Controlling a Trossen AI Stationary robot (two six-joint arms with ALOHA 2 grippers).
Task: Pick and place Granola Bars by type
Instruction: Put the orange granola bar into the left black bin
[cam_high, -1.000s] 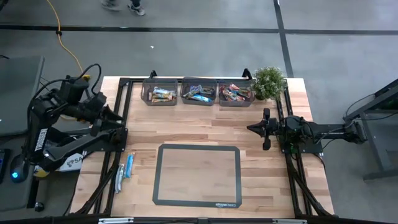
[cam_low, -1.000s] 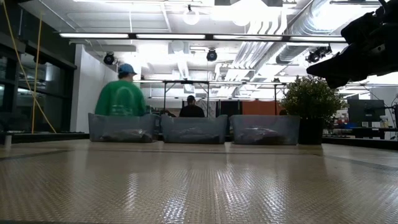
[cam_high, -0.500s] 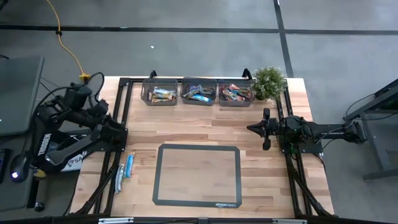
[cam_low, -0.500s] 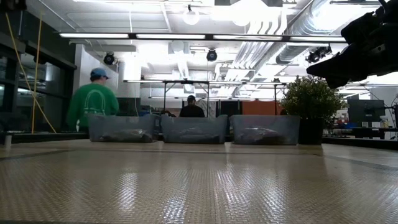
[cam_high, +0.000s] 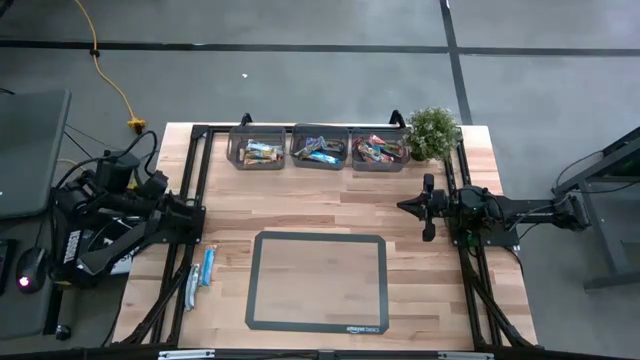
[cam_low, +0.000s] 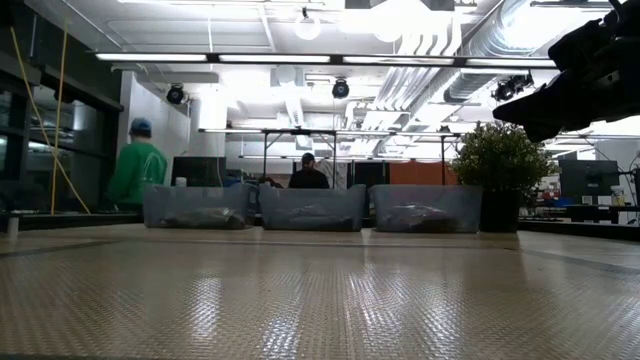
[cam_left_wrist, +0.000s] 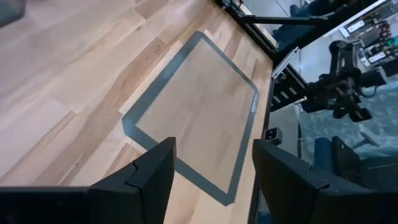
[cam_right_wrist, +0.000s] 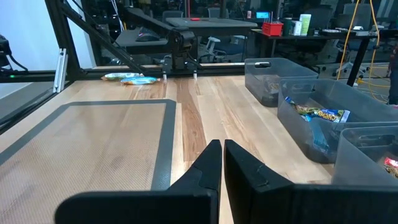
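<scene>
The left gripper (cam_left_wrist: 211, 180) has its jaws released, nothing between them, hanging over the tabletop's (cam_high: 300, 205) left side near the grey-bordered mat (cam_left_wrist: 193, 118). The right gripper (cam_right_wrist: 217, 171) has its jaws clenched on nothing, held above the tabletop's right side and pointing across toward the mat. Most Granola Bars (cam_high: 320, 150) lie sorted in three clear bins (cam_high: 243, 163) lined along the far edge, beside a small potted plant (cam_high: 433, 131). Two pale blue bars (cam_high: 200, 272) lie on the wood just left of the mat, apart from both grippers.
</scene>
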